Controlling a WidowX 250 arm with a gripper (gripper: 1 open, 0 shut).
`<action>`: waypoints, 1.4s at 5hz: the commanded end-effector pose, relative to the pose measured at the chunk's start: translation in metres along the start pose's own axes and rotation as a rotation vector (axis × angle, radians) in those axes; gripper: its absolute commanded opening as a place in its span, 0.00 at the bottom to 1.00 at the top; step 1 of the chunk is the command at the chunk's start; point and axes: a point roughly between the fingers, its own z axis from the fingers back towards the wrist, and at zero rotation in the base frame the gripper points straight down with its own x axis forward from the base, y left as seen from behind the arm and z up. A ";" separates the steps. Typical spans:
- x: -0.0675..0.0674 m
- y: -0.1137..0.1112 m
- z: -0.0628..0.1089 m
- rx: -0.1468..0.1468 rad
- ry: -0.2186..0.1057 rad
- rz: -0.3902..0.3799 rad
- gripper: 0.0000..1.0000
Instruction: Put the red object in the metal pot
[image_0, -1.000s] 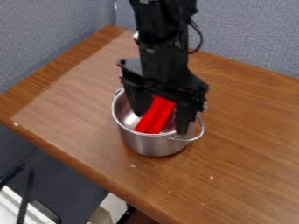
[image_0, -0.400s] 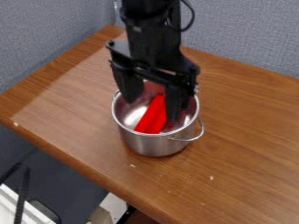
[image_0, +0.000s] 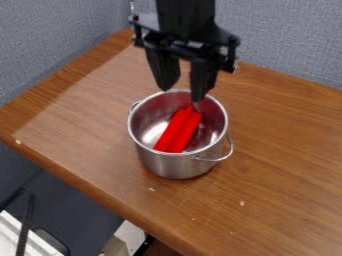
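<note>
- The red object (image_0: 178, 130) lies inside the metal pot (image_0: 150, 158), leaning across the bowl with nothing holding it.
- Its long axis runs from roughly 1 o'clock down to 7 o'clock in the frame; the upper end sits toward the far wall of the pot, the lower end toward the near-left floor. Whether the upper end rests on the wall I cannot tell.
- The gripper (image_0: 186, 79) hangs above the pot's far rim, pointing straight down, its two dark fingers spread apart with only air between them. Nothing is pinched.
- Key relation: from the gripper, the block lies at 6 o'clock in the frame, below and a little toward me. The fingertips stand clear above the rim; the right-hand finger (image_0: 202, 85) overlaps the block's upper end in my line of sight, but that looks like overlap only, not contact.
- The pot stands upright on the wooden table (image_0: 67, 105), near its middle, loop handle at about 4 o'clock from the pot's centre.
- Judgement: the placing looks done; the block is in the pot and released.
- Judgement: what remains is a clean exit, best straight up, since the fingers straddle the far rim line and a sideways drift could clip the rim or nudge the pot.
- Judgement: the block leans instead of lying flat, so a knock to the pot might shift it, though the straight walls should keep it in.
</note>
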 end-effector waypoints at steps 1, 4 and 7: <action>0.003 -0.001 -0.001 0.021 -0.036 0.014 1.00; -0.004 0.006 -0.018 0.024 -0.016 -0.047 1.00; 0.009 0.003 -0.011 -0.010 0.013 -0.104 1.00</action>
